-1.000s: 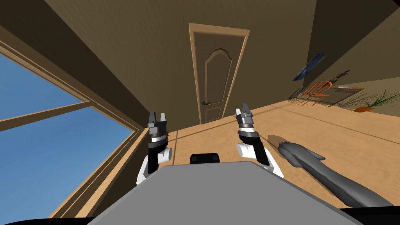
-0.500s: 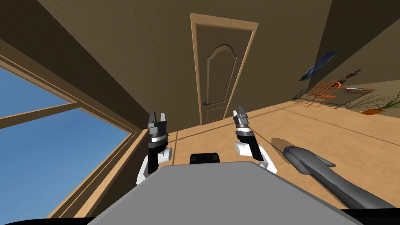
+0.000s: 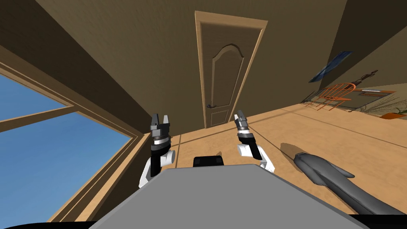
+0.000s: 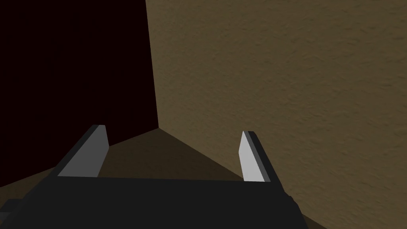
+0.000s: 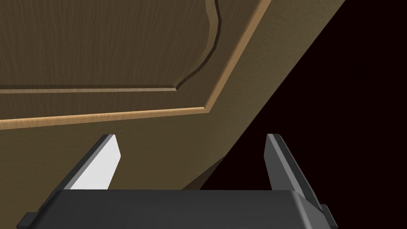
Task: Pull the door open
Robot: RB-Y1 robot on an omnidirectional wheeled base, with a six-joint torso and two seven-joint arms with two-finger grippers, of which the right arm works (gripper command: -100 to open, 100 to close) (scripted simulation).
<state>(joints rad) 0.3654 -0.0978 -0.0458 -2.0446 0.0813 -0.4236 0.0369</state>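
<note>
The door (image 3: pixel 222 71) stands shut, its handle (image 3: pixel 212 106) well ahead of the right tool (image 3: pixel 239 115) and left tool (image 3: pixel 160 117), both spread empty; grasp and pull are not yet begun.

The door handle (image 3: pixel 212 106) is too small for me to read; the window (image 3: pixel 35 167) is cut off left, the potted plant (image 3: pixel 392 115) far right.

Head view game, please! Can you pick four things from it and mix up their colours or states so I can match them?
Things:
1 door
2 window
3 chair
4 right gripper

Matches:
A orange
B fingers open
C brown and shut
D blue panes

Pairs: 1-C, 2-D, 3-A, 4-B
</note>
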